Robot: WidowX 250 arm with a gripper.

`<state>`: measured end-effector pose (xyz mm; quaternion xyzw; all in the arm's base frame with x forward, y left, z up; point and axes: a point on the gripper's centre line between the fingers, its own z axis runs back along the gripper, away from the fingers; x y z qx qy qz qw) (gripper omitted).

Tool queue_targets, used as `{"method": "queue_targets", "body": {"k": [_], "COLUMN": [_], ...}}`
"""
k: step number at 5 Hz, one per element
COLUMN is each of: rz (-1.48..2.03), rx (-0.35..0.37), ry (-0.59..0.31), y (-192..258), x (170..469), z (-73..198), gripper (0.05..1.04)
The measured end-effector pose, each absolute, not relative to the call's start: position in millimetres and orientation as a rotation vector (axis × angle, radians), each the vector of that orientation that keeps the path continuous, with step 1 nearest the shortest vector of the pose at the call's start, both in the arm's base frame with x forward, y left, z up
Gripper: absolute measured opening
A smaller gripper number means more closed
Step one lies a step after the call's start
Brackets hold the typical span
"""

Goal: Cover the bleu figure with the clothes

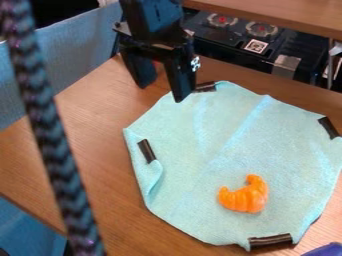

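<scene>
The gripper [161,91] hangs at the upper left of the work surface, near the cloth's top-left edge. Its two fingers stand apart, with nothing seen between them. A light teal cloth [194,175] lies spread on the table, with black strips at several places along its border; its left edge is folded over. On its lower right part lies an orange, crescent-shaped piece [246,198]. At the bottom right corner, a dark blue object [325,250] is cut off by the view's edge; I cannot tell whether it is the blue figure.
The wooden table [100,135] shows around the cloth. A black toy stove [244,37] stands behind at the upper right, under a wooden ledge [280,14]. A thick braided cable [50,130] runs down the left foreground.
</scene>
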<state>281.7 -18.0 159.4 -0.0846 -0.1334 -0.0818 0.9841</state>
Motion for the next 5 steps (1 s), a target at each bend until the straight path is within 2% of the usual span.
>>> {"method": "queue_targets", "body": {"k": [1, 3, 4, 5], "rz": [-0.164, -0.217, -0.215, -0.256], "rx": [-0.173, -0.137, -0.087, -0.068], "ry": [-0.244, -0.244, -0.284, -0.308], "y": [-17, 0, 19, 30], "x": [282, 331, 359, 379], "z": [152, 146, 140, 139], "gripper": [0.999, 0.999, 0.999, 0.999]}}
